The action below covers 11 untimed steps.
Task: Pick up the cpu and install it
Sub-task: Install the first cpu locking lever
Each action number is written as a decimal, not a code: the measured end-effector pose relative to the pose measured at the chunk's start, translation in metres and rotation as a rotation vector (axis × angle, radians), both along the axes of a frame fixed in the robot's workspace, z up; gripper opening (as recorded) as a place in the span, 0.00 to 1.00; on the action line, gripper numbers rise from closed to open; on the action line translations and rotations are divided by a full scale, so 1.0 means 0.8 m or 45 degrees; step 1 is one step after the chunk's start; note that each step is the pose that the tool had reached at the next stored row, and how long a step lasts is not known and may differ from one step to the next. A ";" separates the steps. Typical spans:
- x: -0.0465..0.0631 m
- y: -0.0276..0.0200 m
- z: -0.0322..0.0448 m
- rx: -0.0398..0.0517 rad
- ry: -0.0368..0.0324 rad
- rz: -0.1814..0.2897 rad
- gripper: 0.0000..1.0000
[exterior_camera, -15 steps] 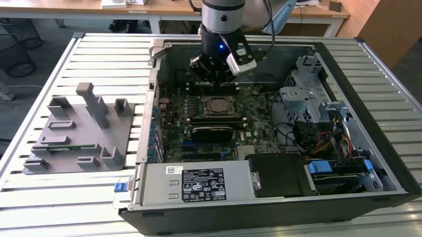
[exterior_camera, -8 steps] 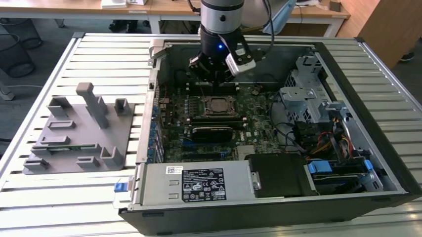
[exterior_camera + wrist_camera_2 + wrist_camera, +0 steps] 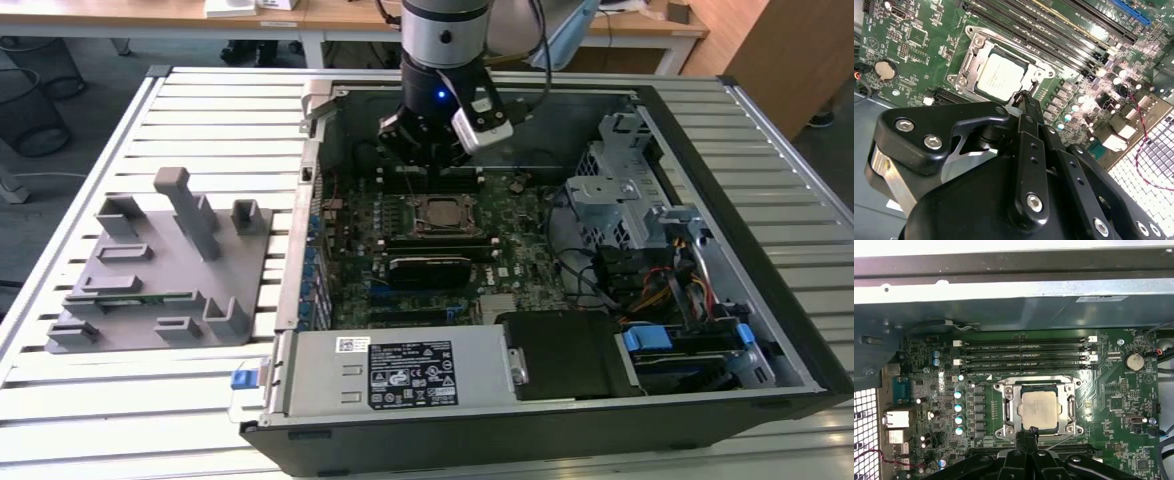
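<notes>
An office space with wooden desks lies behind a slatted metal bench (image 3: pixel 200 110), on which an open computer case (image 3: pixel 787 330) and a grey fixture block (image 3: pixel 160 270) stand side by side.

Nearest the wrist cameras is the tool (image 3: pixel 1025 97): its black fingers are drawn together to a narrow tip with nothing between them, and that tip hangs just beside the socket's edge, apparently not touching it. In the exterior view the tool (image 3: pixel 424 150) hovers over the motherboard (image 3: pixel 521 230) inside the case.

Just beyond the tip, the cpu (image 3: pixel 1000 76) lies flat in its socket (image 3: pixel 970 62), framed by the metal bracket; in the first wrist view the cpu (image 3: pixel 1039 409) sits square and level there. It looks light, thin and rigid, with a smooth metal top that offers little friction, and its underside contacts are likely fragile. Opposite edges would be the safe place to grip it.

Farther off run the memory slots (image 3: pixel 1024 356) and the case wall.
</notes>
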<state>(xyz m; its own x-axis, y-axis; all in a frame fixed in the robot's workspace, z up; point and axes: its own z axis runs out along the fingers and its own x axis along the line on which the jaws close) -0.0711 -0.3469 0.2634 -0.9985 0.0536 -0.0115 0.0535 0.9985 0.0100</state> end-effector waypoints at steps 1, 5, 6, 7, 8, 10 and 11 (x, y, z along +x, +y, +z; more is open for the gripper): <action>0.000 0.0000 0.0000 0.000 0.0000 0.000 0.11; -0.002 0.0000 0.0000 0.000 -0.0001 0.000 0.11; -0.003 0.0000 -0.0001 0.000 -0.0001 0.000 0.11; -0.003 0.0000 -0.0001 0.000 -0.0001 0.000 0.11; -0.004 0.0000 0.0000 0.000 0.0000 0.000 0.11; -0.006 -0.0001 0.0000 0.000 -0.0001 0.000 0.11; -0.008 -0.0001 0.0000 0.000 -0.0001 0.000 0.11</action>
